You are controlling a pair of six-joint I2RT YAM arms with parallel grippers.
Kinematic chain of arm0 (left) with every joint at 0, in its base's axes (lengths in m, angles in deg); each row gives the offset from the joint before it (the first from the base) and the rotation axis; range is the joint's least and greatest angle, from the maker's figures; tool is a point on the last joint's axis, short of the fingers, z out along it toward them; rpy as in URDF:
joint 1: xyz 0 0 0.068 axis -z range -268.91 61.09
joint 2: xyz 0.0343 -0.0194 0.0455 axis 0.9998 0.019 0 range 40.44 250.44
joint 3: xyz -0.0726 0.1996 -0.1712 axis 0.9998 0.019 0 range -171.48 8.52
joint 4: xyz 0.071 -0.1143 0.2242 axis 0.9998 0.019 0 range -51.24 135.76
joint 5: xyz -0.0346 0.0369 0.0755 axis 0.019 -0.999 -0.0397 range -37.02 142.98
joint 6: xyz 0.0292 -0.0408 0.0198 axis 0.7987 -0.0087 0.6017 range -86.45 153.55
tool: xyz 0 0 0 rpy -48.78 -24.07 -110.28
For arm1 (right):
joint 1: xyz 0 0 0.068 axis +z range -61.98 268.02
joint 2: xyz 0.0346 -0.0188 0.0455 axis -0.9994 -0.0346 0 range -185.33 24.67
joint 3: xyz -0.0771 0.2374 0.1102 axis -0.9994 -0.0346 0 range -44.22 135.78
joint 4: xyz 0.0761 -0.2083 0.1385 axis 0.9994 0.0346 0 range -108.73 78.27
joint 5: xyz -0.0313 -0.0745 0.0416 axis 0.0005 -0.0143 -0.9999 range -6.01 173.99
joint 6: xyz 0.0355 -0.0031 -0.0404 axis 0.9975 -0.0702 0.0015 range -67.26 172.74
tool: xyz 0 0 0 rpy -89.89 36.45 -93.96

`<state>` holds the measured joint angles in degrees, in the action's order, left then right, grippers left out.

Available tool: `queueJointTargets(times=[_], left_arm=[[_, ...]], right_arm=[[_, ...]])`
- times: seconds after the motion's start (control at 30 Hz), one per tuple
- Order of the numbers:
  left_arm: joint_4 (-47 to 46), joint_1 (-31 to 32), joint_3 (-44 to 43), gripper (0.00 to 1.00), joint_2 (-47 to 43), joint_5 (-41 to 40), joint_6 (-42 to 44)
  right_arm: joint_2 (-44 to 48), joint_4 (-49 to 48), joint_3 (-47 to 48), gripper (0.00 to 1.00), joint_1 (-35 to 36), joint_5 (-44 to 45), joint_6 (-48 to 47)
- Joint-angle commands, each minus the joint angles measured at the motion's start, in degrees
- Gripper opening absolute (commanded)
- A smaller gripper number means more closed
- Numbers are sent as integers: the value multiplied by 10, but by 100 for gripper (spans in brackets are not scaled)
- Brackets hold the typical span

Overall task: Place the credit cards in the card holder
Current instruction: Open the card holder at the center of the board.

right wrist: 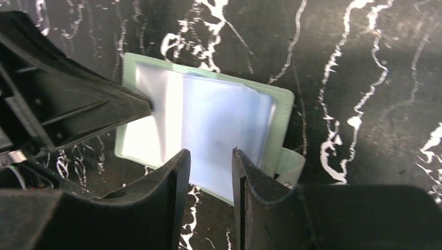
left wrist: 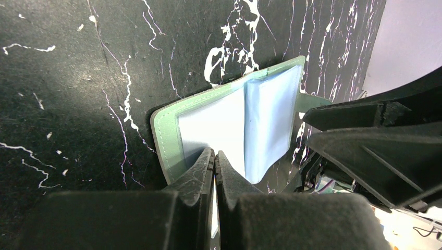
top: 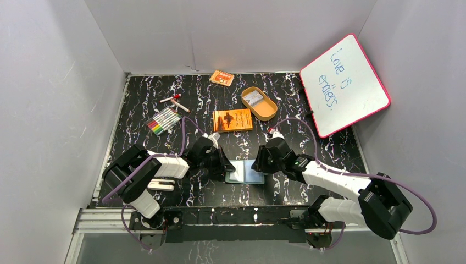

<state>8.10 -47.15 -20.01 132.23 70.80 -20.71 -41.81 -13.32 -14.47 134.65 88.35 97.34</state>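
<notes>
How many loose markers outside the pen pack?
2. One loose marker lies just behind the pen pack, the other marker right of it. Arms may hide more.

A: What writing can be read here?
B: Only on the whiteboard (top: 345, 85), in blue handwriting: "Love is", and under it a word like "endless"
A: And the orange book (top: 232, 119)?
B: Its print is too small to read

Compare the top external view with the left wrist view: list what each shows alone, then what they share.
Top external only: the orange book, tan oval tin, pink-framed whiteboard and bundle of coloured markers. Left wrist only: the snap tab of the grey-green folding card holder. Both: that holder lying open on the black white-veined table, and the left gripper at the holder's edge.
</notes>
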Motion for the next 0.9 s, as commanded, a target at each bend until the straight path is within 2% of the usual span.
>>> queueJointTargets(times=[0.0, 0.6, 0.87], left_arm=[[55, 3, 19, 0, 16, -37, 17], [54, 3, 18, 0, 17, -36, 18], [53, 2, 17, 0, 18, -34, 15]], right_arm=[[-1, 9, -12, 41, -19, 2, 6], [-12, 45, -19, 37, -30, 39, -1], [-25, 35, -17, 34, -31, 21, -11]])
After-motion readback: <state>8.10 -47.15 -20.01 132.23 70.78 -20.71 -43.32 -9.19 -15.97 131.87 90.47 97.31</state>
